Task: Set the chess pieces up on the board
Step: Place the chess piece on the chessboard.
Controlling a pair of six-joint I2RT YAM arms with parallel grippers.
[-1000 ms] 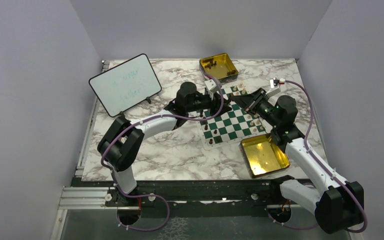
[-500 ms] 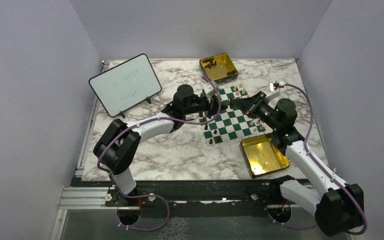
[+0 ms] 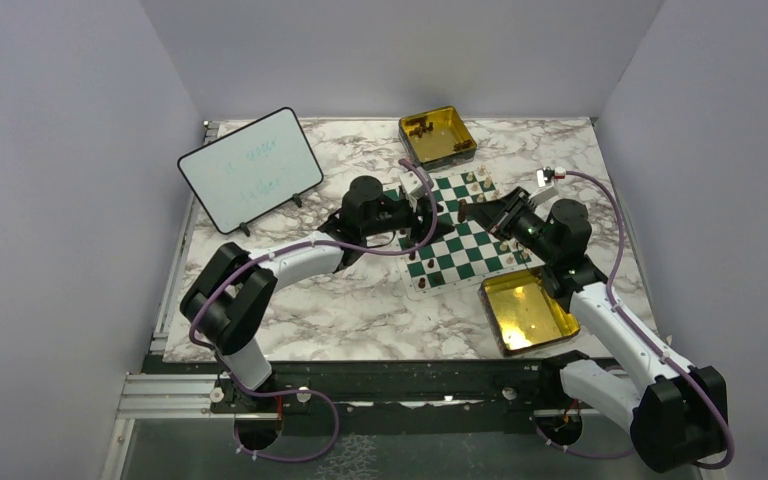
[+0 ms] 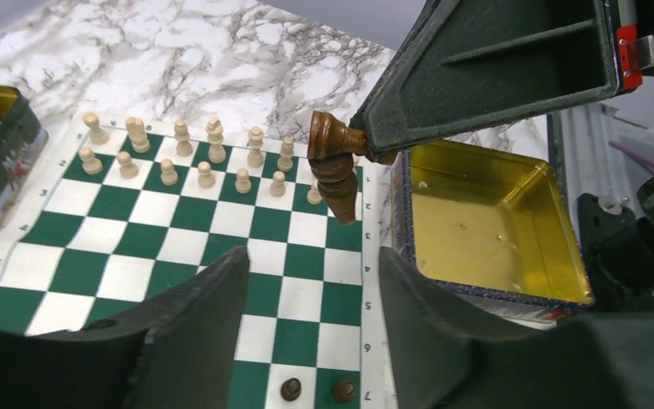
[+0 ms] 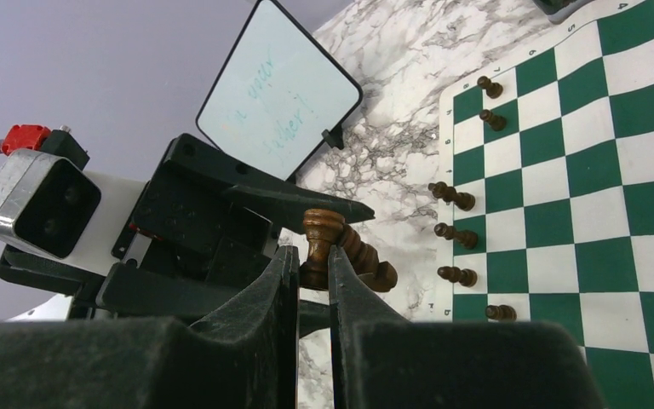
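The right gripper [image 5: 311, 251] is pinched tight on two dark brown chess pieces [image 4: 334, 175], holding them tilted in the air above the far half of the board [image 3: 460, 250]. Facing it, the left gripper [image 4: 313, 256] stands spread and empty. The pieces hang just beyond its fingertips, touching neither.

A white marble-veined table [image 3: 340, 300] sits between plain grey walls [image 3: 60, 200]. At its far left a whiteboard [image 3: 250, 168] with a black rim leans tilted, with faint greenish writing on it. One open gold tin [image 3: 450, 128] sits at the far edge and another [image 3: 530, 310] near the right front. A metal rail [image 3: 170, 395] runs along the near edge.
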